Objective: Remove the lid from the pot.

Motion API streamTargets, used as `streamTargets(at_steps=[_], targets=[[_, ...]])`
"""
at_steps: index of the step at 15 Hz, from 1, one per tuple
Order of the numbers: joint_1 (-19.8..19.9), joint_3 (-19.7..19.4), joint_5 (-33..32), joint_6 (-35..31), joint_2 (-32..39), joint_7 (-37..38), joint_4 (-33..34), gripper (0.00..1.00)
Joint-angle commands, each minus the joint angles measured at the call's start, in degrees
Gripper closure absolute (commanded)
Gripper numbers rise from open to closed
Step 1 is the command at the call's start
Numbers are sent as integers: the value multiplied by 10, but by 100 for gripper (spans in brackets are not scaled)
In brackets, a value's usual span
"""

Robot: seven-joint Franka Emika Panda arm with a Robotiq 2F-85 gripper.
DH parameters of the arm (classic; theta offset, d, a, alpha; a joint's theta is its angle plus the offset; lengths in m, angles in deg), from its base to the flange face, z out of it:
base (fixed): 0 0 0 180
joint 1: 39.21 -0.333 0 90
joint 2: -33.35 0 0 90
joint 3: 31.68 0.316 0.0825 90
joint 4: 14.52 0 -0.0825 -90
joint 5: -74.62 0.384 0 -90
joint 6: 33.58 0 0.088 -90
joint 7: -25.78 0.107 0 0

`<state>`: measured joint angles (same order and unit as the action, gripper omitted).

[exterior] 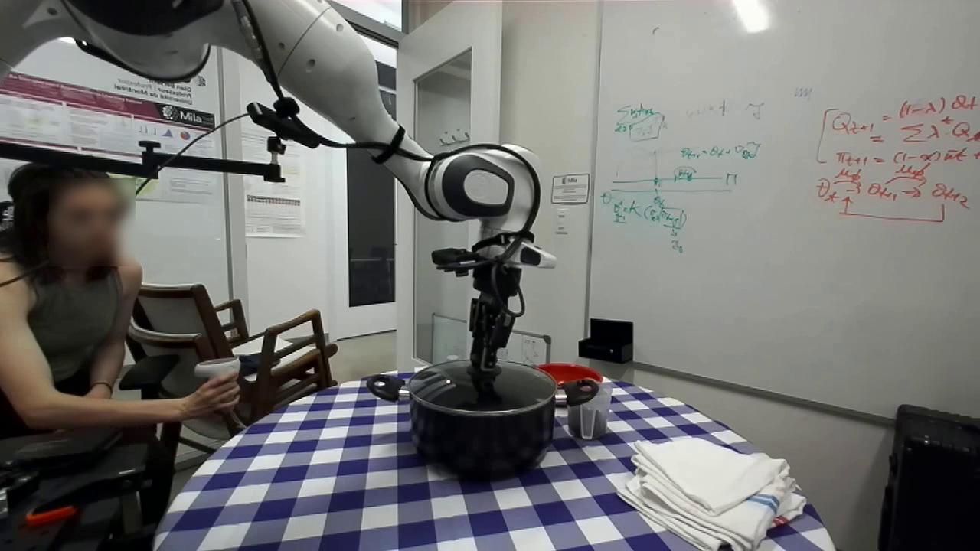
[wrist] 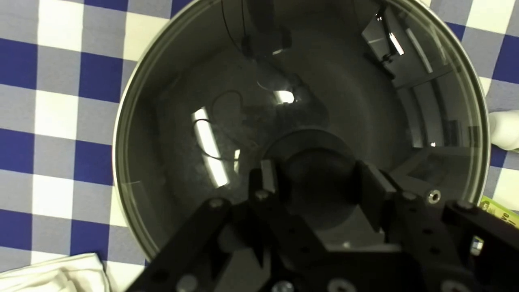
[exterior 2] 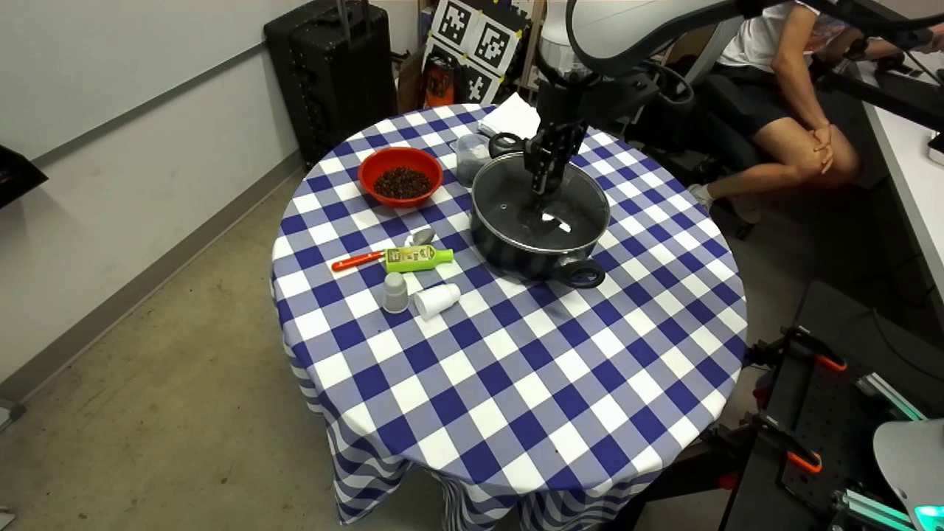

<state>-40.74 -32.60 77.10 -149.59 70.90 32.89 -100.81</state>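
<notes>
The dark glass lid (exterior: pixel 448 390) rests on the wide black pot (exterior: pixel 482 448), its rim level with the pot's edge. In an exterior view the lid (exterior 2: pixel 509 203) and pot (exterior 2: pixel 509 254) show from above, with a black handle on either side. My gripper (exterior: pixel 485 369) points straight down at the lid's centre; it also shows in an exterior view (exterior 2: pixel 542 190). In the wrist view my gripper (wrist: pixel 314 172) has its fingers on both sides of the round black knob (wrist: pixel 312 190). The pads appear to touch the knob with no visible gap.
A red bowl (exterior 2: pixel 372 192) of dark beans and a clear container (exterior 2: pixel 470 158) stand beside the pot. White towels (exterior: pixel 712 490) lie folded nearby. A green bottle (exterior 2: pixel 417 258), an orange-handled utensil (exterior 2: pixel 358 261), a grey cup (exterior 2: pixel 395 293) and a white cup (exterior 2: pixel 437 300) lie close together.
</notes>
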Motion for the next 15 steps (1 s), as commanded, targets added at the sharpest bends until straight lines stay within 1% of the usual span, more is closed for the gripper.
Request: streamTargets(at_steps=[1,5,9,11,15], targets=[[2,-4,-5,7,-42,2,-15,75],[6,-5,-7,18,-96,-5,-41,75],[15,-15,-16,30,-174,-4,-89,75],[25,-24,-19,37,-208,-3,-121,75],[62,-42,3,40,-264,-18,-196,75]])
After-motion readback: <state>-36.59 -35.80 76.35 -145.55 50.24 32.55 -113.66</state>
